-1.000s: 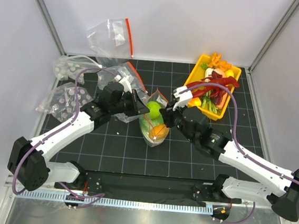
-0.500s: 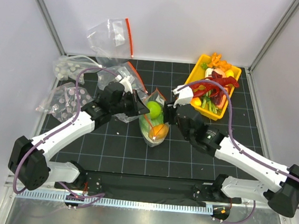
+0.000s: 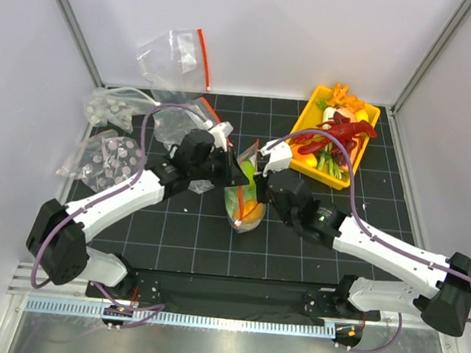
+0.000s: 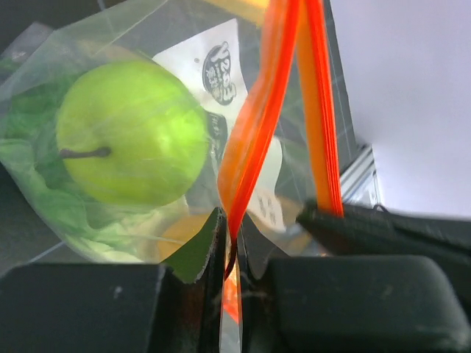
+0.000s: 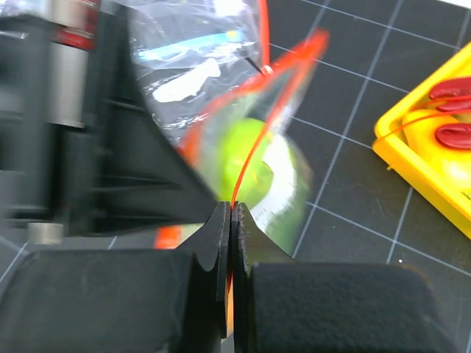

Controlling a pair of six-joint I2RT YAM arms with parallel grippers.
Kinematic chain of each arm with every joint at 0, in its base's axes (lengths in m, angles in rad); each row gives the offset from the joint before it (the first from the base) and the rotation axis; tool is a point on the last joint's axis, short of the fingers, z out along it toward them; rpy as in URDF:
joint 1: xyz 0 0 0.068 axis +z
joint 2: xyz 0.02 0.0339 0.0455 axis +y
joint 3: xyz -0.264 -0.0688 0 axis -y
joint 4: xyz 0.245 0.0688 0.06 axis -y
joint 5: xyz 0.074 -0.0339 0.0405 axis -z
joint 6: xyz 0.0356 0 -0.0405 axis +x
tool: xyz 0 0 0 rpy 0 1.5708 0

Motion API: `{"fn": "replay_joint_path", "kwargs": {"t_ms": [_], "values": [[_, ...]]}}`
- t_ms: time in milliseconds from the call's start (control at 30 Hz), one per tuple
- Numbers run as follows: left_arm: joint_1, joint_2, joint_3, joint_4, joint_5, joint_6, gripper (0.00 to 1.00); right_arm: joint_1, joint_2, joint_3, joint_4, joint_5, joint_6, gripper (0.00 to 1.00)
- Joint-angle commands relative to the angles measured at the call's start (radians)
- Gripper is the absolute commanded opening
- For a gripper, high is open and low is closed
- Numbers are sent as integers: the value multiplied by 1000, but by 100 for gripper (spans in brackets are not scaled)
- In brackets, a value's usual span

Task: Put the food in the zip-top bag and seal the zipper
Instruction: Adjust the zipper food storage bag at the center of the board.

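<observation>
The zip-top bag (image 3: 247, 201) hangs over the mat's middle, mouth up, with the food inside it. Through the clear plastic the left wrist view shows a round green fruit (image 4: 132, 132), lettuce (image 4: 33, 151), a yellow-orange piece (image 4: 180, 234) and the white label (image 4: 221, 73). My left gripper (image 4: 232, 229) is shut on the red-orange zipper (image 4: 257, 118). Right beside it, my right gripper (image 5: 232, 212) is shut on the same zipper (image 5: 254, 158), with the green fruit (image 5: 246, 151) behind. From above, the left gripper (image 3: 237, 163) and right gripper (image 3: 258, 170) meet at the bag's top.
A yellow tray (image 3: 313, 102) at the back right holds the red lobster (image 3: 339, 136) and other toys. Dotted pouches (image 3: 103, 160) lie at the left. Another clear bag (image 3: 176, 54) leans on the back wall, and one more bag (image 3: 174, 125) lies behind my left arm.
The right gripper moved down a little and closed the rest of the way on the zipper. The left arm shifted right with the bag, which now hangs narrower and more upright.
</observation>
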Motion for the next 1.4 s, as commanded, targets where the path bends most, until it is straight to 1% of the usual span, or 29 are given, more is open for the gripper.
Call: {"fn": "replay_joint_path", "kwargs": {"t_ms": [0, 100, 200, 267, 300, 333, 400, 433, 533, 600, 633, 667, 700, 733, 833, 900, 1067, 1200, 1267, 1333, 1367], "values": [[-42, 38, 75, 16, 76, 58, 12, 27, -59, -10, 99, -5, -25, 1], [-64, 60, 99, 7, 104, 78, 13, 27, -56, -11, 101, -10, -25, 1], [-68, 50, 99, 7, 98, 88, 14, 27, -42, -6, 90, 15, -10, 1], [-68, 41, 96, 2, 79, 94, 16, 27, -33, 2, 76, 67, -1, 2], [-68, 38, 96, -1, 75, 95, 18, 27, -30, 8, 63, 79, 7, 3], [-68, 37, 96, -3, 72, 97, 21, 27, -24, 8, 59, 88, 9, 5], [-68, 30, 98, -16, 47, 101, 25, 27, -24, 14, 52, 108, 16, 13], [-68, 29, 98, -33, 33, 101, 30, 27, -21, 14, 50, 111, 18, 19], [-68, 15, 102, -59, -10, 111, 36, 27, -17, 14, 47, 122, 23, 22], [-68, -2, 101, -64, -25, 109, 37, 27, -16, 16, 41, 130, 26, 26], [-70, -6, 96, -66, -28, 108, 38, 27, -16, 14, 41, 130, 26, 35], [-68, -11, 96, -67, -31, 108, 39, 27, -17, 16, 43, 130, 26, 42], [-68, -16, 95, -67, -33, 108, 39, 26, -19, 16, 41, 133, 27, 47], [-68, -25, 90, -67, -34, 105, 40, 27, -20, 16, 41, 142, 30, 49], [-68, -46, 81, -63, -56, 100, 42, 27, -40, 8, 41, 162, 39, 51], [-68, -60, 67, -55, -68, 98, 46, 27, -69, -9, 61, 168, 41, 54], [-68, -89, 52, -33, -77, 97, 49, 27, -139, -58, 110, 185, 41, 58], [-68, -98, 39, -20, -76, 97, 61, 27, -177, -70, 121, 205, 36, 60], [-68, -97, 35, -13, -74, 95, 64, 27, -195, -82, 128, 219, 36, 60], [-70, -92, 35, -7, -70, 95, 68, 27, -205, -86, 125, 275, 49, 59], [-68, -89, 35, -7, -67, 95, 69, 27, -212, -87, 112, 341, 55, 56]]}}
